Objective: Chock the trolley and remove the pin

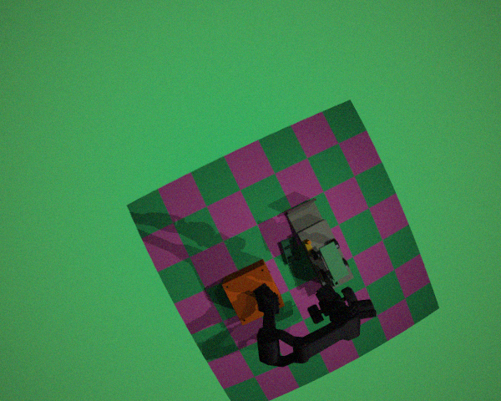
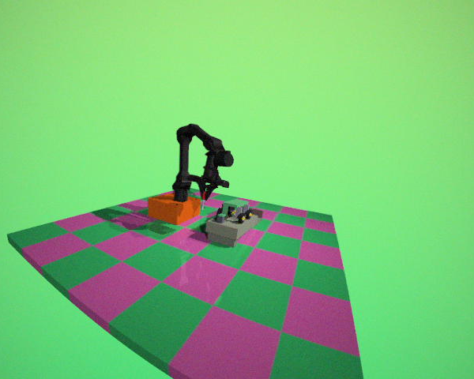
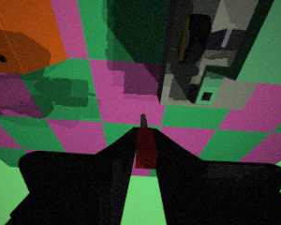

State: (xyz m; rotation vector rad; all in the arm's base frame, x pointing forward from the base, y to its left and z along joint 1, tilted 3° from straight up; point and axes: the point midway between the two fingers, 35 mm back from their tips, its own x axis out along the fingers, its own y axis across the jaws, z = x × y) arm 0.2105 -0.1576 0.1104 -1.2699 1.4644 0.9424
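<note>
Pincer (image 1: 327, 294) (image 2: 205, 196) (image 3: 144, 131) pinching the red-headed metal stop pin (image 2: 204, 197) (image 3: 146, 147), shank down, we have it off the grey ramp's (image 1: 305, 215) (image 2: 225, 232) (image 3: 245, 96) uphill end; the shadowed green tray (image 1: 281, 251) seems to lie up-left in the top view, beside the ramp's base-facing flank.

A green-and-magenta checkered table (image 1: 235, 165) (image 2: 250, 294) (image 3: 126, 103) carries an orange block (image 1: 238, 297) (image 2: 161, 212) (image 3: 19, 28) and a grey ramp (image 1: 305, 215) (image 2: 221, 231) (image 3: 244, 91).
</note>
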